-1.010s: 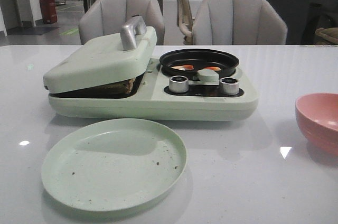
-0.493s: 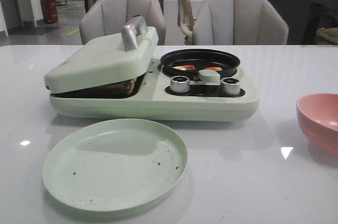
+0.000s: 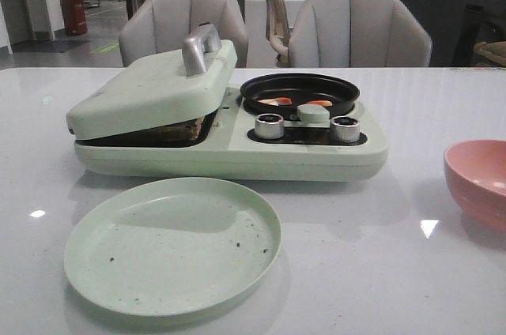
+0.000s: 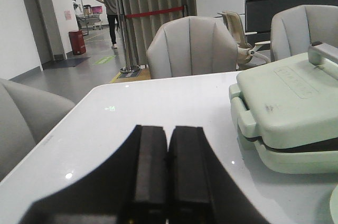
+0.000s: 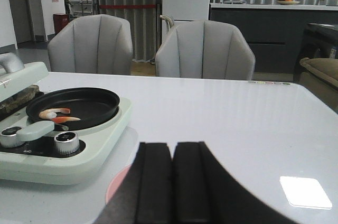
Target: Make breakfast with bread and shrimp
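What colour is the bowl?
The bowl is pink, seen best in the front view.

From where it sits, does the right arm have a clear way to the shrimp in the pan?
Probably yes. The shrimp lie uncovered in the open black pan, with only bare table between them and the right pincer, whose fingers are shut and would need opening first.

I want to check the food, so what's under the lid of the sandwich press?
Under the lid a browned bread edge shows in the gap. The rest of the bread and the plate below are covered.
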